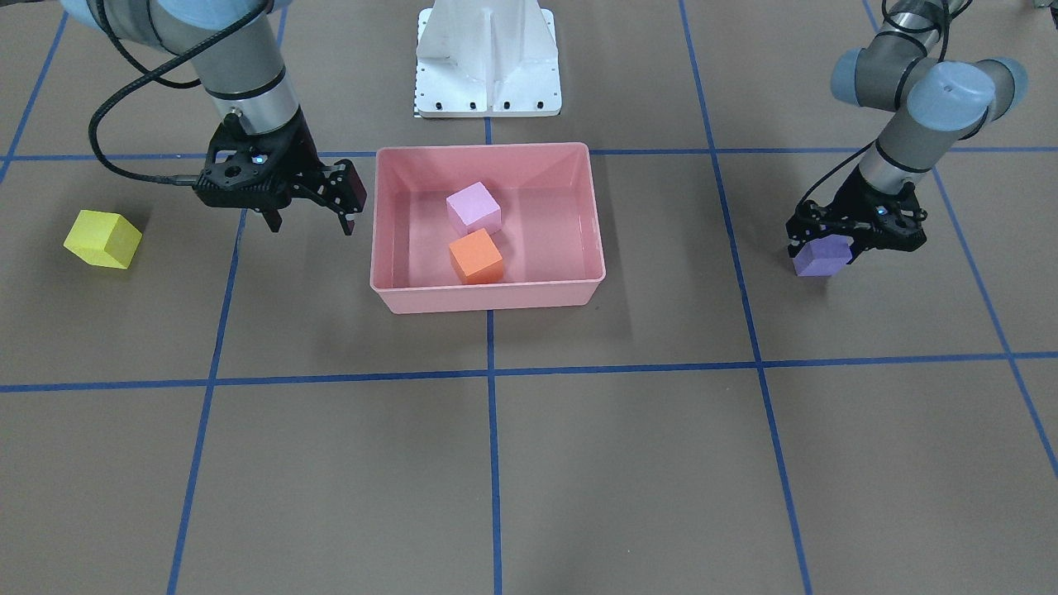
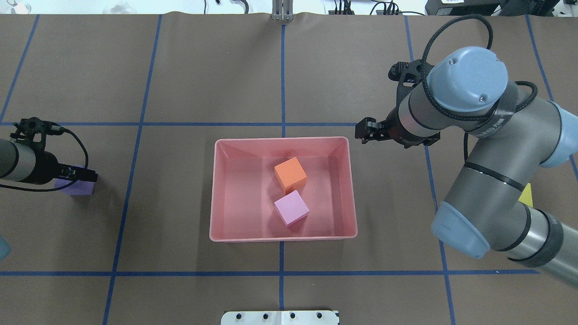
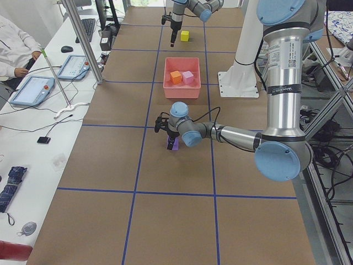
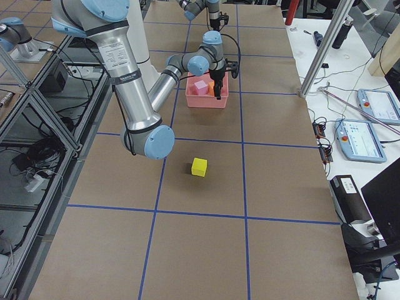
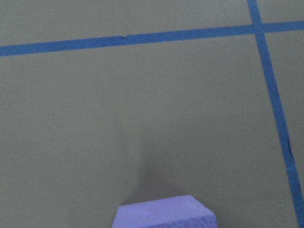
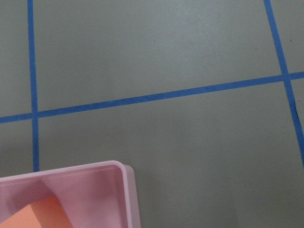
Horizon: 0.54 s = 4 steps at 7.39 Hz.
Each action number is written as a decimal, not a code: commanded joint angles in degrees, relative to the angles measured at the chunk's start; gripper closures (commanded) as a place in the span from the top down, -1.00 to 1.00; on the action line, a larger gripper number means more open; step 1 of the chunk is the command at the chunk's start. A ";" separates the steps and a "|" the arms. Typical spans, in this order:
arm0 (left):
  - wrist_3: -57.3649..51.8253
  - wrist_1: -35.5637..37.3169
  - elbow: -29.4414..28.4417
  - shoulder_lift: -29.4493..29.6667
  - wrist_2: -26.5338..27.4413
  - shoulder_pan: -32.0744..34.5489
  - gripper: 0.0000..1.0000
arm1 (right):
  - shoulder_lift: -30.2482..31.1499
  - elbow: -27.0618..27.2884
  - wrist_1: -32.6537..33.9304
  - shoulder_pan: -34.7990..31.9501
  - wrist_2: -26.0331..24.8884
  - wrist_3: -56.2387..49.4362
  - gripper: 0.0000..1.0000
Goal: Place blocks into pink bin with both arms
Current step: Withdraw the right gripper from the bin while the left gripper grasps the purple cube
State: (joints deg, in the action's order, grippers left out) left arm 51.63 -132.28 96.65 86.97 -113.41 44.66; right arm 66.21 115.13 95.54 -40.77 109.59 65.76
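Task status: half complete. The pink bin holds two blocks, the light pink block and the orange block, lying just beside each other on its floor. Two blocks remain outside. The purple block lies well apart from the bin on the robot's left side; the left gripper hovers just over it, fingers open and not gripping it. The block is still resting on the table. The yellow block rests on the table, untouched. The right gripper hangs just beside the bin wall, fingers spread and empty, between bin and yellow block.
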 commanded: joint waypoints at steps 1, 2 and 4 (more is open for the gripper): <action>-0.47 -0.08 -0.24 0.13 0.38 -0.62 -0.29 | 3.56 0.01 -0.18 -5.17 4.65 -9.29 1.00; -0.56 0.00 0.29 0.30 0.30 -0.45 -0.91 | 5.23 0.01 -0.18 -7.02 5.36 -13.25 1.00; -0.57 5.31 6.14 0.47 -2.06 -0.10 -1.00 | 10.57 -0.08 -2.36 -11.67 8.95 -21.68 1.00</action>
State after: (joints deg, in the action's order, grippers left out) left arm 51.10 -130.95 98.75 87.27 -113.82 44.34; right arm 73.20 115.13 94.89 -49.43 116.30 49.54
